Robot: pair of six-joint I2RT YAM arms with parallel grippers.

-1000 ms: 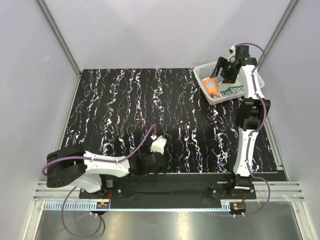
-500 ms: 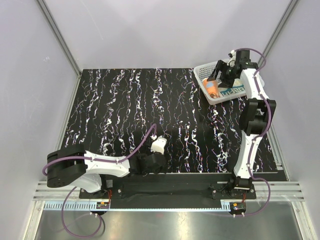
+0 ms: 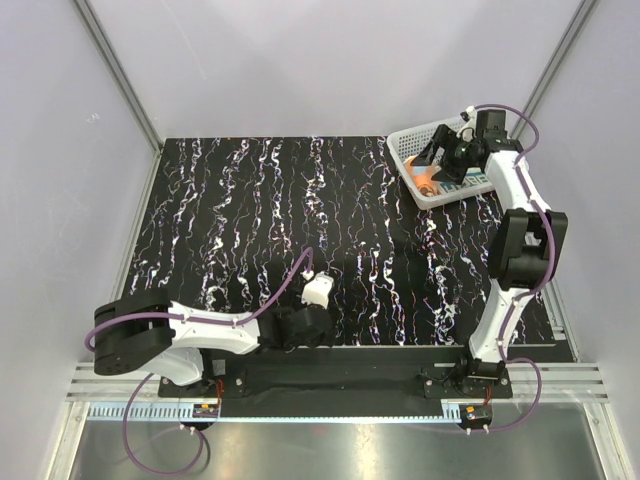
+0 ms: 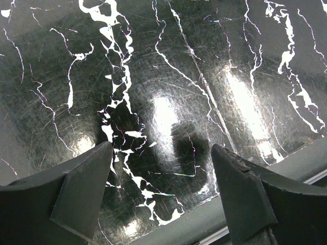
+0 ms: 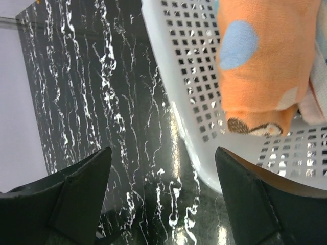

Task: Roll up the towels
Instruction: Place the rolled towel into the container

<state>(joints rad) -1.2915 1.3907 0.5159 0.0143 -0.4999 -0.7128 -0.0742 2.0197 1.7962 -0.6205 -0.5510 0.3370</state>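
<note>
The towels lie in the white mesh basket [image 3: 408,140] at the table's far right corner. The orange towel [image 5: 260,61], with a blue dot and a pale patch, hangs inside against the basket's wall [image 5: 194,66]. A strip of the cream towel [image 3: 478,181] with teal lettering shows beside the arm. My right gripper [image 5: 162,153] hovers open over the basket's corner and the table beside it, with nothing between its fingers; from above, the right gripper [image 3: 440,155] covers part of the basket. My left gripper [image 4: 162,148] rests open and empty low over the table's near edge.
The black marbled tabletop [image 3: 300,220] spreads between the two arms. The left arm [image 3: 200,335] lies folded along the near edge. Grey enclosure walls and metal posts stand close behind the basket.
The right arm has bent forward and brought its gripper a little higher over the basket's left side. The left arm has not moved.
</note>
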